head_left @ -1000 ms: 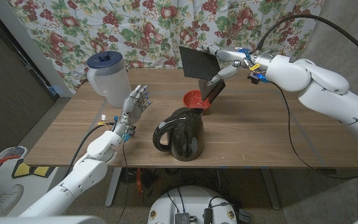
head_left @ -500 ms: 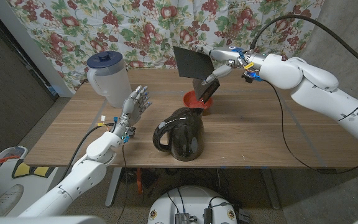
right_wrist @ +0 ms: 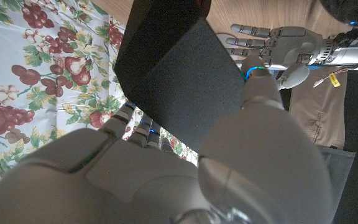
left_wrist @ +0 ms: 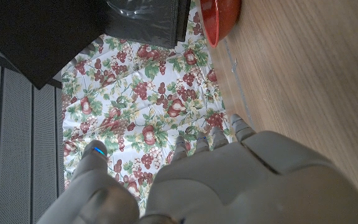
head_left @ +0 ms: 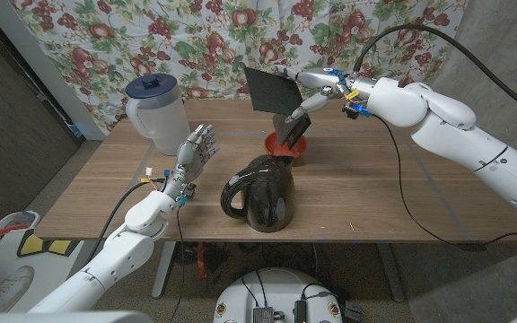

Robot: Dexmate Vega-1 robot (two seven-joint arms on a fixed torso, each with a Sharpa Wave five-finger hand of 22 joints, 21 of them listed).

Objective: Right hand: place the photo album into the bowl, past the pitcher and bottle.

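My right hand [head_left: 317,87] holds the black photo album [head_left: 269,89] up in the air above the table's far side, tilted. The album [right_wrist: 173,74] fills the middle of the right wrist view, pinched by my right hand [right_wrist: 166,168]. Just below it stands the red bowl [head_left: 286,145]; part of its rim [left_wrist: 219,15] shows in the left wrist view. A glossy black pitcher [head_left: 260,193] stands in front of the bowl. My left hand [head_left: 196,152] points level forward near the table's left side, fingers apart, holding nothing.
A white jug with a blue lid [head_left: 153,112] stands at the back left of the wooden table [head_left: 375,193]. A floral curtain [head_left: 196,40] hangs behind. My left hand [right_wrist: 278,43] also shows in the right wrist view.
My right hand has carried the album slightly leftward. The left hand has not moved.
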